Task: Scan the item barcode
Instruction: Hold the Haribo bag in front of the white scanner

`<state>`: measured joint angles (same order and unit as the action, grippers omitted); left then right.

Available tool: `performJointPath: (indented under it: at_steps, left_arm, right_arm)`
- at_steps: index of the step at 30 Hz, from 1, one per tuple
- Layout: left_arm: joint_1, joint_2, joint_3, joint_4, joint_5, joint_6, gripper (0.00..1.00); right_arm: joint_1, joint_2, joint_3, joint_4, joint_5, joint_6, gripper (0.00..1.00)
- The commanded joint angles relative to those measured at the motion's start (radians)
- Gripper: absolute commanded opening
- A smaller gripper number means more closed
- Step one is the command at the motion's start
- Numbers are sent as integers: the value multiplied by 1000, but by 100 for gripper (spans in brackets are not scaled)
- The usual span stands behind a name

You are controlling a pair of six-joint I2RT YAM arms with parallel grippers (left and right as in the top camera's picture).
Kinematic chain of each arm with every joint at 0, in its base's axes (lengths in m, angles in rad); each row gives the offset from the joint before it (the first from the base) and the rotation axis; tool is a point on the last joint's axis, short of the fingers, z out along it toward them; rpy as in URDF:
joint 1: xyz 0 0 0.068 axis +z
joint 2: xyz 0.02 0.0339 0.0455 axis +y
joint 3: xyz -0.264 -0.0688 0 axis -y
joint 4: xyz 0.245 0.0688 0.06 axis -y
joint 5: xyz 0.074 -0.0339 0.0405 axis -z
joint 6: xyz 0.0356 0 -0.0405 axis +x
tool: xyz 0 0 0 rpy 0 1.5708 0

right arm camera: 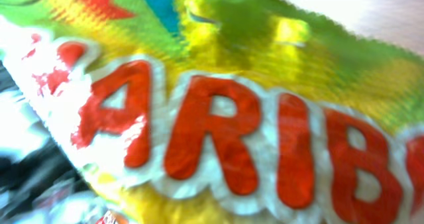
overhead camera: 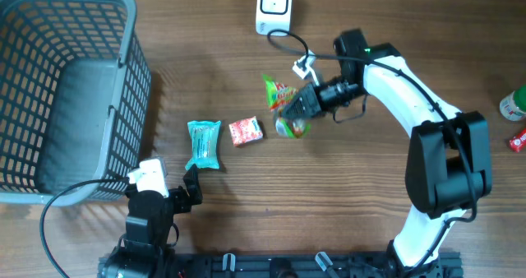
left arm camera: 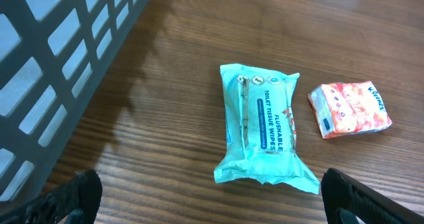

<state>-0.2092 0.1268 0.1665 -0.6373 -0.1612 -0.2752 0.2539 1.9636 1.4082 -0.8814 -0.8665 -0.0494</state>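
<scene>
The candy bag (overhead camera: 279, 94) sits crumpled in the right jaws, which are clamped shut on it, near the middle of the counter (overhead camera: 345, 196). It is below the white scanner (overhead camera: 274, 6) and apart from it. In the right wrist view the bag (right arm camera: 232, 118) fills the frame: yellow and green foil with big red letters edged in white. The right arm (overhead camera: 411, 89) reaches in from the right side. Just left of the bag lies a small red tissue pack (overhead camera: 246, 132), and beyond that a teal wipes pack (overhead camera: 203, 144) lies flat, label up. The left jaws stand wide apart and empty, just short of the wipes pack's near end. A grey basket (overhead camera: 123, 81) stands at the far left.
</scene>
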Motion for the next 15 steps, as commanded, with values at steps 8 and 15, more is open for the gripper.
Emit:
performJointPath:
  at_steps: [8,15]
  left_arm:
    - [2,-3,-6,1,-13,6,100]
    - [2,-3,-6,0,-13,6,100]
  right_arm:
    - [75,4,79,654,960,297,4]
    - [89,238,397,770,1054,151,5]
